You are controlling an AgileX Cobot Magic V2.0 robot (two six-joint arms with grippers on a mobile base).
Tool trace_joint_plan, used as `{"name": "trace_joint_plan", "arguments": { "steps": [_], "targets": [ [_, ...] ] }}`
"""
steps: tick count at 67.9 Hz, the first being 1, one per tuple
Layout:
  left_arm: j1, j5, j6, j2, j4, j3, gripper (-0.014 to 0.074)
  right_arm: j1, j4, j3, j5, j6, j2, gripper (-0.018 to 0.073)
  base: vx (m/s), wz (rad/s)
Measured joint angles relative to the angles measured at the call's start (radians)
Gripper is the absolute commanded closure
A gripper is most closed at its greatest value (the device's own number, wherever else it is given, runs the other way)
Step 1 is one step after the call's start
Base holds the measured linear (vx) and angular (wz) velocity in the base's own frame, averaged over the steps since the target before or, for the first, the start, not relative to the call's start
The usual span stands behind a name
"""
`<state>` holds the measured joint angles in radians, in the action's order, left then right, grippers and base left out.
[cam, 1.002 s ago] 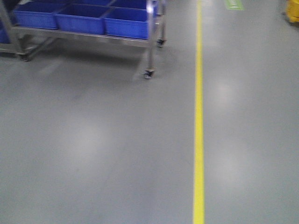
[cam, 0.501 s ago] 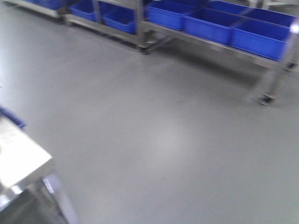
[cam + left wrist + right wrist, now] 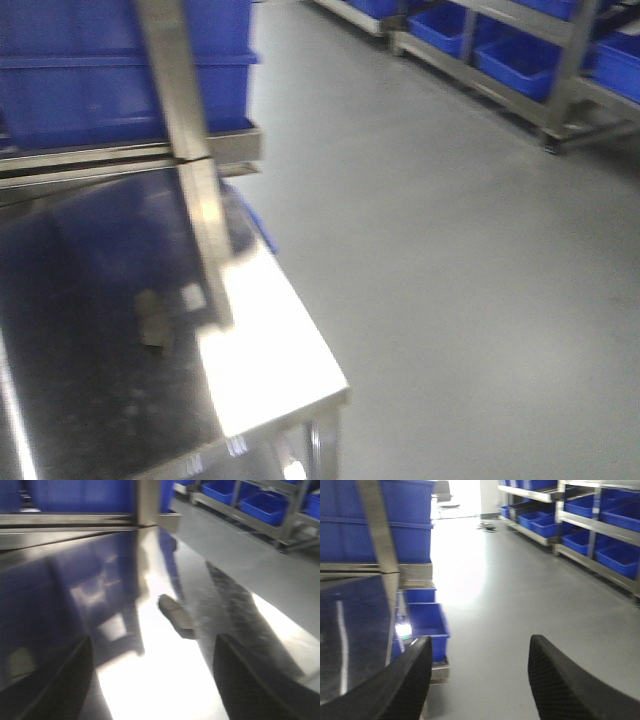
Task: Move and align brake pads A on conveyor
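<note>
My left fingers [image 3: 57, 685], dark and blurred, stand wide apart at the near edge of the left wrist view. Nothing is between them, and they hang above the shiny, mirror-like steel table [image 3: 165, 680]. One small, flat, dark grey oblong brake pad [image 3: 176, 616] lies on that table, farther off than the fingers and roughly in line with the gap between them, touching neither. In the front view the brake pad [image 3: 152, 322] sits left of a slanting steel post [image 3: 190, 150] and well in from the table's right edge. My right fingers [image 3: 560, 680] are also spread open and empty, held by the table's right side, with the grey floor [image 3: 520, 580] showing between them. Large blue plastic bins [image 3: 90, 70] stand on a steel shelf at the table's far end. Steel racks of smaller blue bins [image 3: 615, 555] line the far right.
</note>
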<state>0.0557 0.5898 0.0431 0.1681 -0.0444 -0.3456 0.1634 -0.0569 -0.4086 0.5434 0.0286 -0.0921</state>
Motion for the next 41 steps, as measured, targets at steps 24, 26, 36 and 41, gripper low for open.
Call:
{"name": "trace_joint_plan", "arguments": {
  "steps": [24,26,36,41],
  "targets": [
    [0.0,0.0,0.0,0.0,0.0,0.0,0.0094,0.0,0.0,0.0,0.0,0.0,0.0,0.0141,0.18,0.75],
    [0.0,0.0,0.0,0.0,0.0,0.0,0.0094,0.0,0.0,0.0,0.0,0.0,0.0,0.0141,0.16,0.64],
    [0.0,0.0,0.0,0.0,0.0,0.0,0.0094,0.0,-0.001,0.0,0.0,0.0,0.0,0.0141,0.14,0.55],
    [0.0,0.0,0.0,0.0,0.0,0.0,0.0094,0.0,-0.001,0.0,0.0,0.0,0.0,0.0141,0.11,0.41]
  ]
}}
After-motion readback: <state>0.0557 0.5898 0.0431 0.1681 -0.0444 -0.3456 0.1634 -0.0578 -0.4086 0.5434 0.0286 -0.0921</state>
